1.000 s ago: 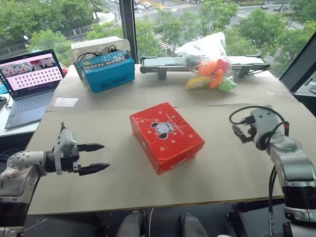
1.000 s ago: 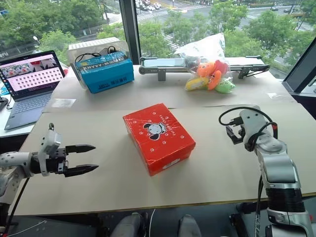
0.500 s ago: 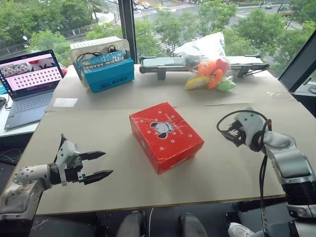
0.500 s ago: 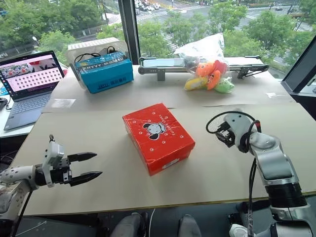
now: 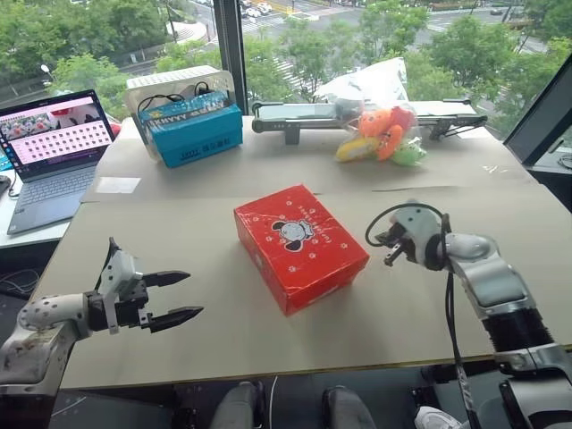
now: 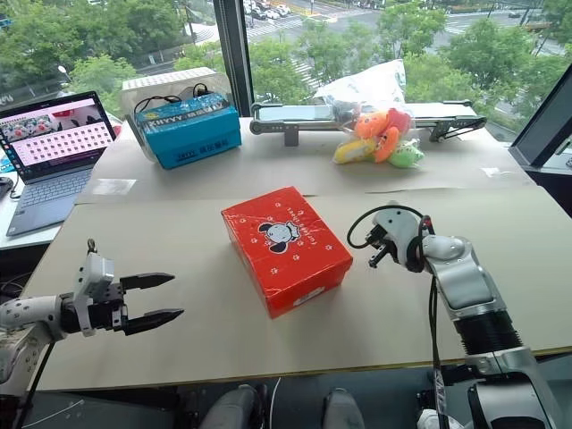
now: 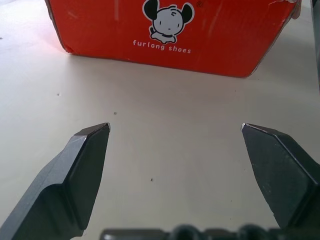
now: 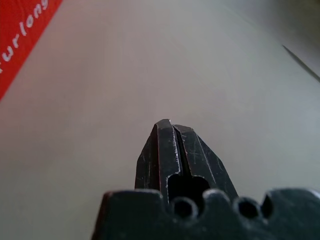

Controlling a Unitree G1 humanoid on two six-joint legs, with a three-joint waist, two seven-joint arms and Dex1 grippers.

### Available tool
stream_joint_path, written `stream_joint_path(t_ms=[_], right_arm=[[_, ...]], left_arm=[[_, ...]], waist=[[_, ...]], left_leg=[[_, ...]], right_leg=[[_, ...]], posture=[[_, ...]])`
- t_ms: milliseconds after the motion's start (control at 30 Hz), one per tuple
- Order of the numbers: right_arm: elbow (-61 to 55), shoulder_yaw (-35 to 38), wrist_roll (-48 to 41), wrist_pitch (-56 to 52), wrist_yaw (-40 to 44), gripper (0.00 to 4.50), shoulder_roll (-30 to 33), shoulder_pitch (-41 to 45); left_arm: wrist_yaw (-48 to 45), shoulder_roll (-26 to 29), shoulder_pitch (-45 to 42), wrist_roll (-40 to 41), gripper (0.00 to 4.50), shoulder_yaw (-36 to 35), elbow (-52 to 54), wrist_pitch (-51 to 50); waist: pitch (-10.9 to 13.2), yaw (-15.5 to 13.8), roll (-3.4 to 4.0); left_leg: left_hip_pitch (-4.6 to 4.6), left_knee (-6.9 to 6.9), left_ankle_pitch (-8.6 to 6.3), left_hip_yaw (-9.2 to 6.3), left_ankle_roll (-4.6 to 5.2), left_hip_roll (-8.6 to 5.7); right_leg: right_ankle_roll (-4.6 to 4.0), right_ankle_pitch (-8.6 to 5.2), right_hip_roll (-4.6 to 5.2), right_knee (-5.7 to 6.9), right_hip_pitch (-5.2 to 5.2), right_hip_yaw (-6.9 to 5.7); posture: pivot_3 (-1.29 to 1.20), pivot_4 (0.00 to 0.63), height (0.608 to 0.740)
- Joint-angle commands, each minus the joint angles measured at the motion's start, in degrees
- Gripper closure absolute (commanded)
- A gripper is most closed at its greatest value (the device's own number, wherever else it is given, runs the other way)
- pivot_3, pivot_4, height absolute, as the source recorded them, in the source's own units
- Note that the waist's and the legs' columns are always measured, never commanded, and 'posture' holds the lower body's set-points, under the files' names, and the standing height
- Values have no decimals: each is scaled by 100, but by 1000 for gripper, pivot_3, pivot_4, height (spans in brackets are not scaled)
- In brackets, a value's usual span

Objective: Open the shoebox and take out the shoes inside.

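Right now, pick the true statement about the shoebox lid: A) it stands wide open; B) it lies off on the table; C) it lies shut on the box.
C: the shoebox shows its printed lid flat on top, with no grey-white inside in sight.

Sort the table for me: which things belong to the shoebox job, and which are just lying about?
Job: closed red shoebox; left gripper, jaws open; right gripper, jaws shut.

Lying about: blue box; plush toys; laptop; paper slip.
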State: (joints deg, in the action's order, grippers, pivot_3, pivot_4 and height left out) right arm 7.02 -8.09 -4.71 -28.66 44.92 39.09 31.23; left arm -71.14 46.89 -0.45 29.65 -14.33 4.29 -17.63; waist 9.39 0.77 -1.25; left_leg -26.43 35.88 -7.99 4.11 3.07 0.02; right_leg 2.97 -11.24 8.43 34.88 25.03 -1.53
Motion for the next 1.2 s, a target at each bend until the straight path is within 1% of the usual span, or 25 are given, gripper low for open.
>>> stream_joint_path(t_ms=[33,167,333,467,633,833,967,1100,1200], right_arm=[[-315,-27,-291,193,688,4462,73,80],[-721,102,-793,-113,1243,4462,56,49],[-1093,344,-1563,-641,1611,4462,-56,87],[-1178,523,-1970,-844,1587,4462,-254,200],[-1173,572,-2188,-977,1487,4462,-445,425],[-1427,556,-2545,-1275,1364,4462,-801,1033],[-1688,481,-2865,-1497,1320,4462,-1080,1551],[-1877,398,-3079,-1606,1329,4462,-1310,1840],[-1983,51,-3098,-1595,1263,4462,-1758,2169]], left_arm=[[-46,89,-132,60,0,29,173,-9],[-48,102,-204,53,0,56,140,-10],[-41,106,-237,27,0,65,121,-6],[-13,108,-246,44,0,54,138,-42],[20,175,-189,84,0,-64,179,-100],[121,407,85,274,0,-571,314,-412],[-68,709,462,527,0,-1140,484,-717],[-134,901,716,587,0,-1444,549,-839],[-135,989,860,630,0,-1764,659,-945]], waist=[[0,-9,0],[0,-8,0],[0,-1,0],[0,0,0],[0,-8,0],[1,9,0],[3,6,0],[3,1,2],[3,3,1]], left_leg=[[0,1,0,0,0,-1],[0,3,0,0,0,0],[0,2,0,0,0,3],[0,1,0,0,-1,8],[0,2,-1,2,-2,13],[-2,1,-4,12,-7,32],[-2,2,-11,13,-19,50],[-2,1,-16,23,-27,67],[-1,0,-17,33,-30,73]], right_leg=[[0,0,0,0,-1,-2],[2,0,0,0,-2,-4],[1,1,0,0,-1,-5],[-2,2,-1,1,1,-8],[-5,4,0,0,3,-19],[-17,13,3,-1,12,-40],[-32,14,1,-1,18,-68],[-43,17,0,0,25,-81],[-47,19,0,-1,29,-83]], posture=[[0,150,736],[0,150,736],[0,150,736],[0,150,736],[0,150,736],[0,150,736],[0,150,736],[0,150,736],[0,150,736]])
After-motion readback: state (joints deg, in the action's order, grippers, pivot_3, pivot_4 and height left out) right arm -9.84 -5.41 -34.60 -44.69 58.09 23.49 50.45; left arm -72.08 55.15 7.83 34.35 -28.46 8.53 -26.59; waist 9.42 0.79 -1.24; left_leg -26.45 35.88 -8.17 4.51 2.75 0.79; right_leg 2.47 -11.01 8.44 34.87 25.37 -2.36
